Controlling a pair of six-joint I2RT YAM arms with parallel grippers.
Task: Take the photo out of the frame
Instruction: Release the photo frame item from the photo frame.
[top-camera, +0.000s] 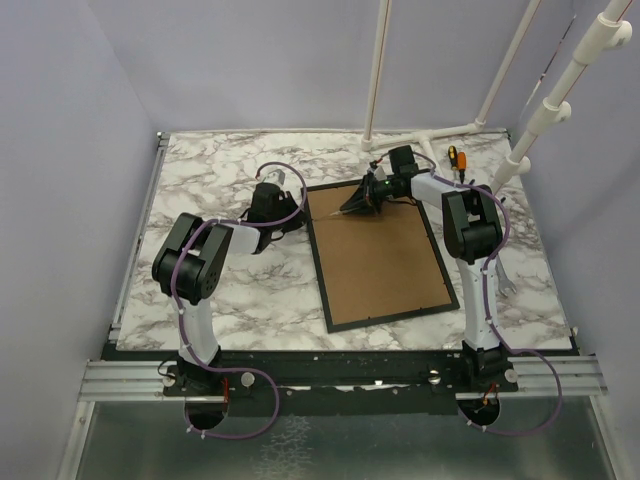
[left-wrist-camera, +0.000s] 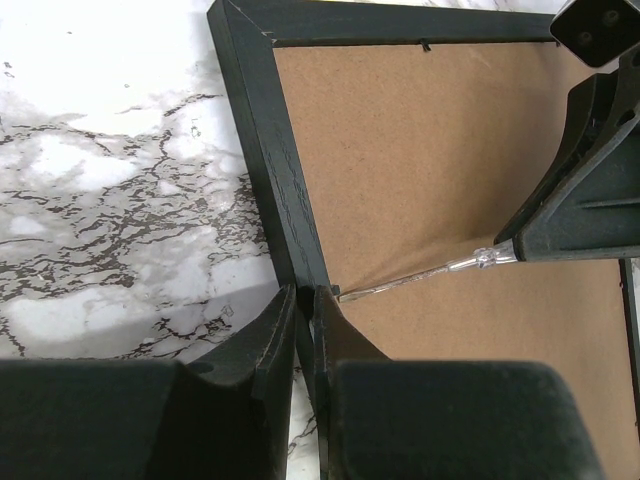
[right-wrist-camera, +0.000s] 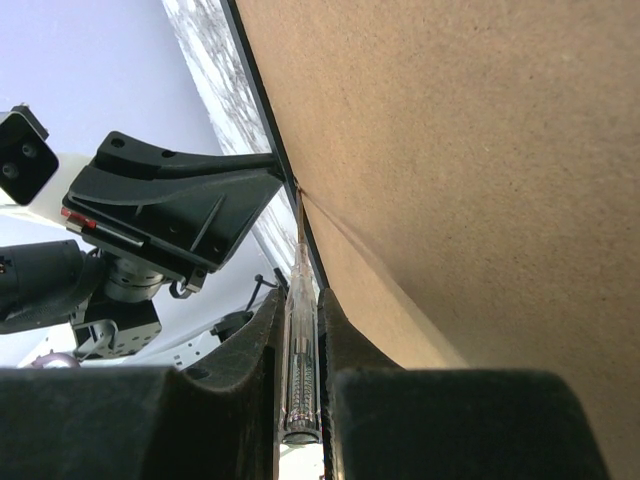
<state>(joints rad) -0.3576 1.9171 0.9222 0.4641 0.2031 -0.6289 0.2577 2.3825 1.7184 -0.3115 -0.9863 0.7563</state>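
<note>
- Nearest the left wrist lens, the left claw (left-wrist-camera: 306, 298) is pressed together on the border of the thin black rectangular picture frame (left-wrist-camera: 268, 150), one finger outside it and one inside. I judge this pins the frame so it cannot slide under prying.
- Close to the right wrist lens, the right claw (right-wrist-camera: 299, 300) pinches a slim clear-handled screwdriver (right-wrist-camera: 300, 380). It is held lengthwise between the fingers so the tip can be aimed.
- The metal tip meets the inner edge of the border just beside the left claw, where the brown fibreboard backing board (left-wrist-camera: 430, 160) meets the frame. Probably it is there to lever a retaining tab or lift the board.
- The frame lies face down on the white marble-patterned counter (top-camera: 220, 290), which leaves its back open to both arms.
- The photo cannot be seen. The board covers the whole opening, so it presumably lies beneath, inside the frame, and its removal is not yet begun.
</note>
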